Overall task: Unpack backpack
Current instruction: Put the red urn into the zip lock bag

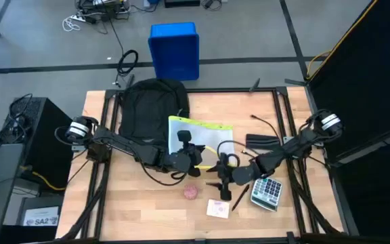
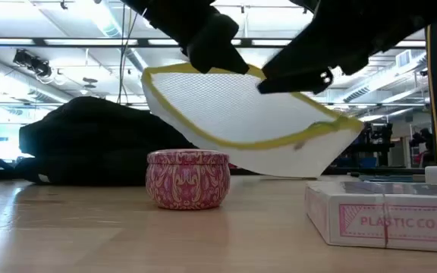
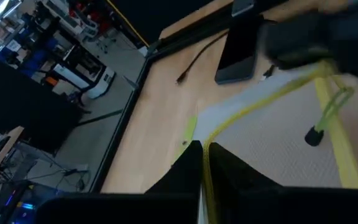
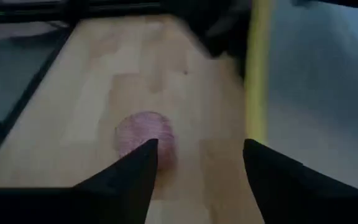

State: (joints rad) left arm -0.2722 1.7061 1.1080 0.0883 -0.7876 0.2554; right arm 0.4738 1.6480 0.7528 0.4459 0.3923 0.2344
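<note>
Your left gripper (image 1: 189,154) is pinching the edge of a white mesh pouch (image 1: 202,135) with a yellow rim. Its fingers (image 3: 191,163) are pressed together on that yellow edge, and in the low view the pouch's near edge is lifted, but its far part still rests on the table (image 1: 134,203). Your right gripper (image 1: 223,181) is just beside the pouch, near its other side. Its fingers (image 4: 135,165) are spread apart and hold nothing.

You can see the backpack (image 1: 147,108) lying flat at the far side of the table, behind your left gripper. The far end of the pouch is over the backpack's edge. The backpack is close to your left arm and well apart from your right gripper.

A small pink tin (image 1: 192,192) stands on the table near both grippers. A card box (image 1: 218,209) lies near the tin. A calculator (image 1: 267,192) lies by your right arm.
</note>
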